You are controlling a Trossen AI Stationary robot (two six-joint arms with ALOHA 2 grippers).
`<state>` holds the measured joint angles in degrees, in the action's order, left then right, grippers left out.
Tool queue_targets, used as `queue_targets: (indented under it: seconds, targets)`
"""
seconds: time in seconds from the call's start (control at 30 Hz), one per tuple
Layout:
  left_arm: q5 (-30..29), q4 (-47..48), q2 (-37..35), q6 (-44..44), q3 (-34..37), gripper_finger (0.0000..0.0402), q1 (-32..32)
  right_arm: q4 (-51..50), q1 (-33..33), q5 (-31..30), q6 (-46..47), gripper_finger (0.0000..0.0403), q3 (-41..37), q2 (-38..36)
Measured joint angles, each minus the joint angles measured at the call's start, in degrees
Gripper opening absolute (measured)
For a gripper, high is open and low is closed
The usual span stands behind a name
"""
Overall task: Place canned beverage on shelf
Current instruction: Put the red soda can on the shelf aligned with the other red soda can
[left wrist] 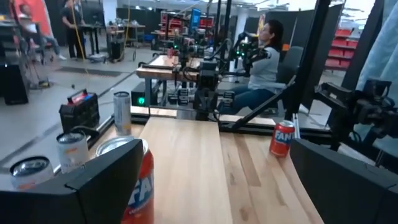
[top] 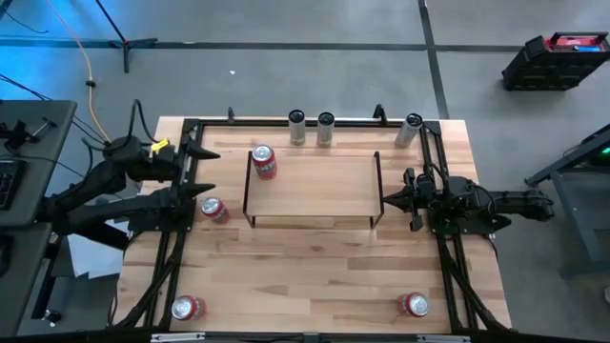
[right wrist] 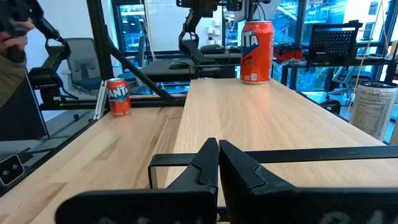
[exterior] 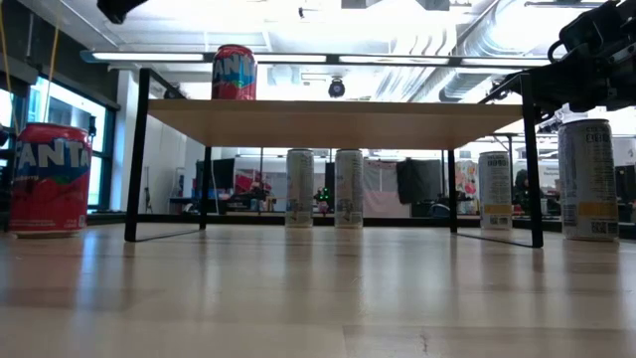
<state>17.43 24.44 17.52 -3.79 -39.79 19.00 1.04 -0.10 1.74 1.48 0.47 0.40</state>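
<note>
Fanta can (top: 264, 162) stands upright on the shelf (top: 324, 186), at its far left corner, untouched by either arm. The left gripper (top: 202, 171) has its jaws spread wide and empty, just off the shelf's left end rail; in its wrist view the red can sits close in front of the left finger. The right gripper (top: 393, 199) has its fingers pressed together with nothing between them, resting at the shelf's right end rail.

Judged as a thing to handle, the can is a rigid, smooth aluminium cylinder: probably fairly heavy if full, slippery on its painted wall, and liable to dent under a hard squeeze. The best hold is across the middle of the straight wall, below the tapered shoulder, with the can kept upright.

Outward on the table (top: 315, 276), another red can (top: 214, 211) stands near the left gripper, two more at the near corners (top: 188, 308) (top: 415, 305), and three slim silver cans (top: 325, 130) along the far edge.
</note>
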Motion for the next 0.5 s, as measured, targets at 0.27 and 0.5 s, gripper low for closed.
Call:
queue_targets:
  seconds: [0.27,0.5]
  targets:
    - [6.8,-19.6,1.5,-3.9,6.2,0.0400,-1.7,0.0,0.0,0.0,0.0,0.0000,0.0,0.0]
    - [-0.7,-21.9,3.7,-15.7,8.9,0.0400,-2.1,0.0,0.0,0.0,0.0,0.0000,0.0,0.0]
